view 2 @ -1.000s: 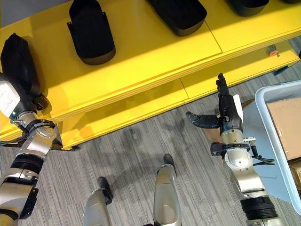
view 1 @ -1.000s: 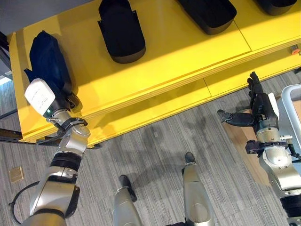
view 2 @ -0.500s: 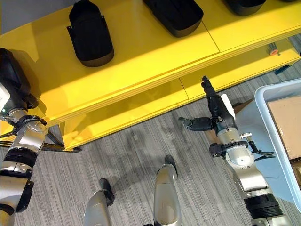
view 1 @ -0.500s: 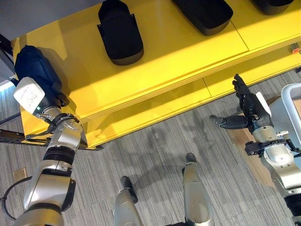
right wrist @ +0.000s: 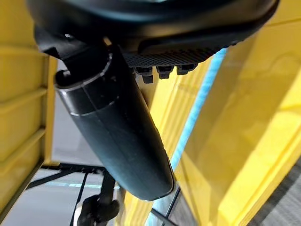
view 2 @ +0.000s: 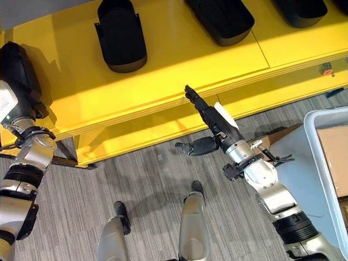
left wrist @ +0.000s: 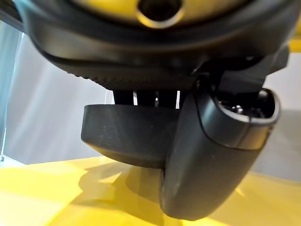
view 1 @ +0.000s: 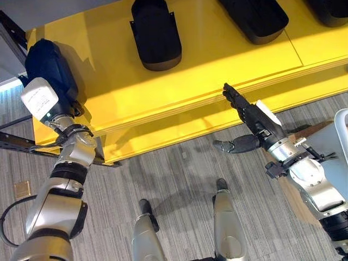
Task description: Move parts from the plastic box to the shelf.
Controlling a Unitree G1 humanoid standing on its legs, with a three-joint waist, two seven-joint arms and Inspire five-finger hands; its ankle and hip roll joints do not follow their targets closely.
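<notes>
In the left eye view, the right hand (view 1: 251, 120) had swung away from the pale plastic box (view 1: 342, 122) at its outer side and now stretched toward the yellow shelf's (view 1: 217, 65) front edge, fingers straight, thumb splayed wide, holding nothing. Half a second earlier it hung lower and nearer the box. The left hand (view 1: 54, 95) had kept its place at the shelf's end corner, against the dark rounded moulded part (view 1: 49, 65), matte and smooth like hard plastic. Three more black tub-shaped parts (view 1: 156, 33) lay on the glossy painted shelf top, well beyond the right hand's fingertips.

In the right eye view, the grey-blue box's rim (view 2: 315, 130) showed smooth and thin-walled, with a brown cardboard sheet (view 2: 334, 155) inside it, behind the right hand.

In the left wrist view, the left hand's fingers reached over the part's dark rim (left wrist: 127, 134) and the thumb (left wrist: 211, 155) curled in beneath it, so the hand gripped the part just above the yellow surface. I judged the placing nearly complete, release pending.

In the right wrist view, the right hand's thumb (right wrist: 117, 136) stood clear, with yellow shelf boards beyond; the empty hand seemed to be moving.
</notes>
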